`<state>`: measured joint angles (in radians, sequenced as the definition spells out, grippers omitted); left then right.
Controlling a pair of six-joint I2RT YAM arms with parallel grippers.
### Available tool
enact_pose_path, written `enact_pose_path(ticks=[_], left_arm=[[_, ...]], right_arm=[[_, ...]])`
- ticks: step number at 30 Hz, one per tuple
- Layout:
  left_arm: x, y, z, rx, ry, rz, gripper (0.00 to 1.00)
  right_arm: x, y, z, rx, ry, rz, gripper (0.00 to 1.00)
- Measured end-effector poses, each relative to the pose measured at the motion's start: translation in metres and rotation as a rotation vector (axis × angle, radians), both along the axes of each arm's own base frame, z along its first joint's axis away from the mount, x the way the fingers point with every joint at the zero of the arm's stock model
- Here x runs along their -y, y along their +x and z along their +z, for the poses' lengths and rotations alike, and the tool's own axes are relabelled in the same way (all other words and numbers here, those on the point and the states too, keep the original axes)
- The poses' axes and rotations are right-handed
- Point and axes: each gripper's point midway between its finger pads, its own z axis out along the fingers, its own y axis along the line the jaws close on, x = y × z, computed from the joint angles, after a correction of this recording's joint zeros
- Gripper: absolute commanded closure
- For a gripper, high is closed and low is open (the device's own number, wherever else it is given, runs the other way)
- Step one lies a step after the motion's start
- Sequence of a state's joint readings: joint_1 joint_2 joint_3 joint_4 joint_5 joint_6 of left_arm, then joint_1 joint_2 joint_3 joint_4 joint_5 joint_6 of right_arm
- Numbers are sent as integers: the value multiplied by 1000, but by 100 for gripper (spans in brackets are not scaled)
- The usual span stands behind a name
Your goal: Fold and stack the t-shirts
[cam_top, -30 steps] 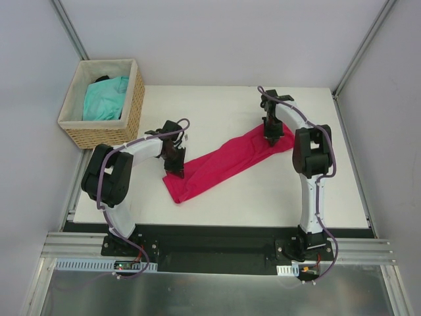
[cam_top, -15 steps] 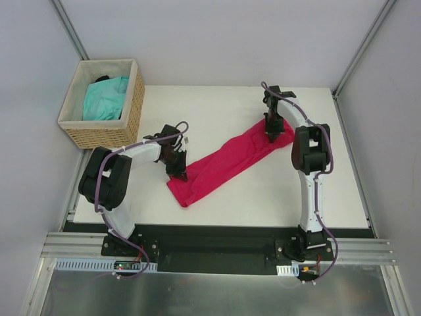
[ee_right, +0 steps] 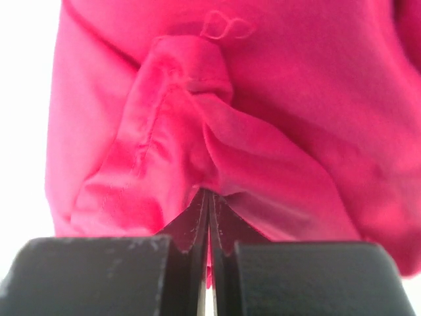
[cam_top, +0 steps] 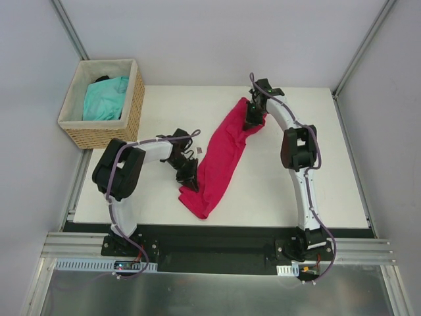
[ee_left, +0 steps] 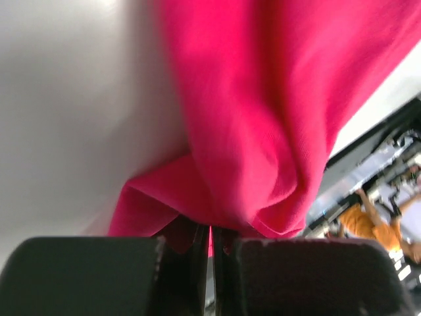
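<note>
The crimson-pink t-shirt (cam_top: 220, 161) is stretched into a long bunched band across the white table, running from the far middle to the near middle. My left gripper (cam_top: 191, 179) is shut on its near end; the left wrist view shows the fabric (ee_left: 263, 125) pinched between closed jaws. My right gripper (cam_top: 251, 118) is shut on its far end, with folds of the shirt (ee_right: 263, 131) hanging off the jaws. The turquoise t-shirt (cam_top: 105, 97) lies crumpled in the wicker basket.
The wicker basket (cam_top: 135, 112) stands at the far left corner of the white table (cam_top: 329, 178). Grey walls close in the back and both sides. A black rail runs along the near edge.
Both grippers carried the pink shirt: the right end swung left and farther back, the left end moved right and nearer. The band turned from a shallow diagonal to nearly upright.
</note>
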<state>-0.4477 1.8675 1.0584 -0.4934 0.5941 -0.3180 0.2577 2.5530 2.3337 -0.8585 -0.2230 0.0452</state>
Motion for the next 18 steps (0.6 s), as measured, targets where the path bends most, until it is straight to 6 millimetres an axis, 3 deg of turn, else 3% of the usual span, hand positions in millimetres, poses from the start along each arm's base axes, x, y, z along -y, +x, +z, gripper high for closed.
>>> enact_pose_path(ticks=[6, 9, 13, 18], left_arm=[[46, -2, 1, -74, -86, -100, 100], [64, -9, 2, -91, -123, -153, 100], [76, -24, 5, -115, -158, -207, 100], [77, -28, 7, -118, -171, -231, 100]], right_arm=[[-93, -10, 0, 11, 229, 127, 99], [-119, -15, 0, 10, 290, 158, 99], [-129, -11, 5, 24, 321, 147, 99], [-128, 14, 8, 74, 369, 89, 99]])
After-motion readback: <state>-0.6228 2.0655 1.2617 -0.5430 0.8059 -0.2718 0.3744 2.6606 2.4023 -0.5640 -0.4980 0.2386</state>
